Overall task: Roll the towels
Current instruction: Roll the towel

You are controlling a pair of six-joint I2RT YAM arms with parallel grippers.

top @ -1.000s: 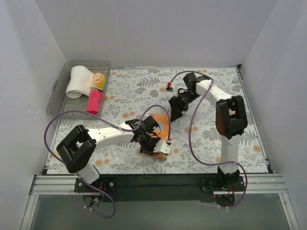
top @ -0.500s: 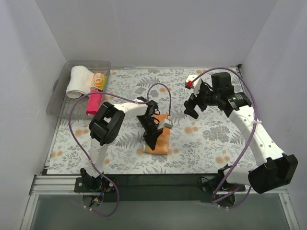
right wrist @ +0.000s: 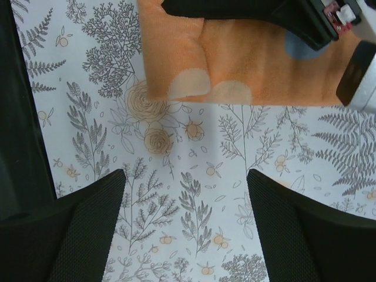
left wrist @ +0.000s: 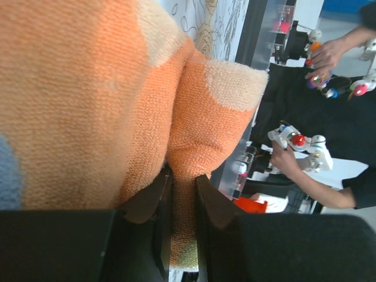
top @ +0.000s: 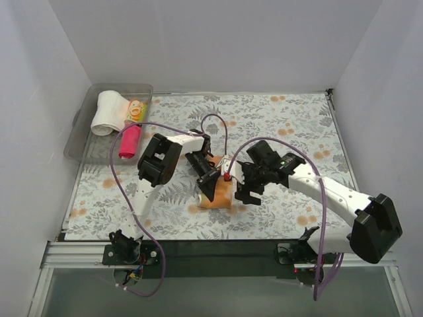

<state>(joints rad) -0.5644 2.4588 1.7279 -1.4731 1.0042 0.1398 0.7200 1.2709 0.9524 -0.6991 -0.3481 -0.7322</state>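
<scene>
An orange towel with pale spots lies partly folded on the floral table covering, near the front middle. My left gripper is shut on a raised fold of this towel, the cloth pinched between both fingers. My right gripper hovers open just right of the towel, with only the covering between its fingers. In the right wrist view the towel's edge lies beyond the fingertips. A white rolled towel and a yellow patterned one sit in the bin. A magenta towel roll lies at its near end.
The clear plastic bin stands at the back left corner. White walls close in the table on three sides. Purple cables loop from both arms over the covering. The black front rail carries the arm bases.
The right arm has swung from the back right down to the towel's right edge. The left arm has changed pose while staying shut on the orange towel, which now looks more bunched.
</scene>
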